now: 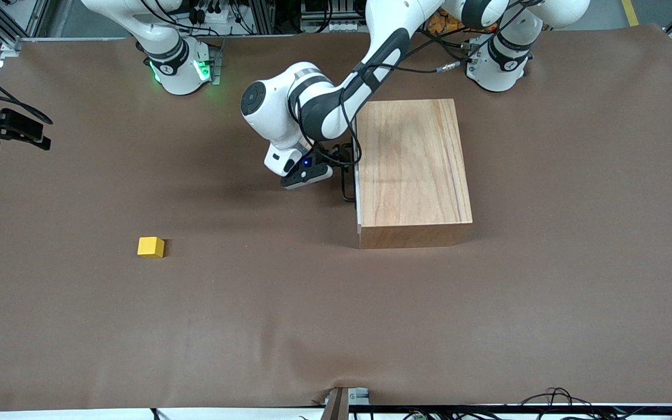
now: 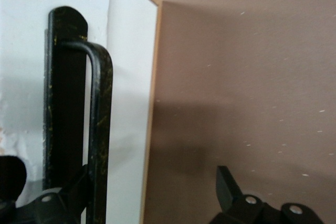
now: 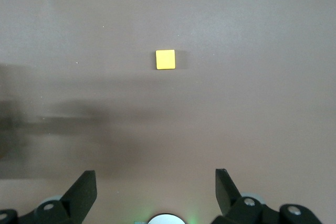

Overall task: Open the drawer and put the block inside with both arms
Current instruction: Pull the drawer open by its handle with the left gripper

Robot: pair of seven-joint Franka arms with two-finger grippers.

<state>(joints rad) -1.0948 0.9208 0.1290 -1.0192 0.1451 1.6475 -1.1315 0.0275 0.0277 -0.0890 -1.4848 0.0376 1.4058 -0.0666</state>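
Note:
The wooden box [image 1: 412, 169] stands mid-table with its drawer shut; the white front panel [image 2: 128, 103] and black U-shaped handle [image 2: 100, 129] face the right arm's end of the table. My left gripper [image 1: 343, 168] is at the handle [image 1: 347, 175], open, its fingers [image 2: 228, 187] astride the bar, which lies close to one finger; it grips nothing [image 2: 152, 187]. The yellow block [image 1: 150, 247] lies alone on the cloth, nearer the front camera, toward the right arm's end. My right gripper [image 3: 155, 184] is open and empty, high over the table, with the block [image 3: 165, 59] below it.
A brown cloth [image 1: 312, 326] covers the table. A black device [image 1: 6, 131] juts in at the right arm's end. Cables [image 1: 546, 399] lie along the edge nearest the front camera. The left arm's white forearm [image 1: 312, 105] hangs over the cloth beside the box.

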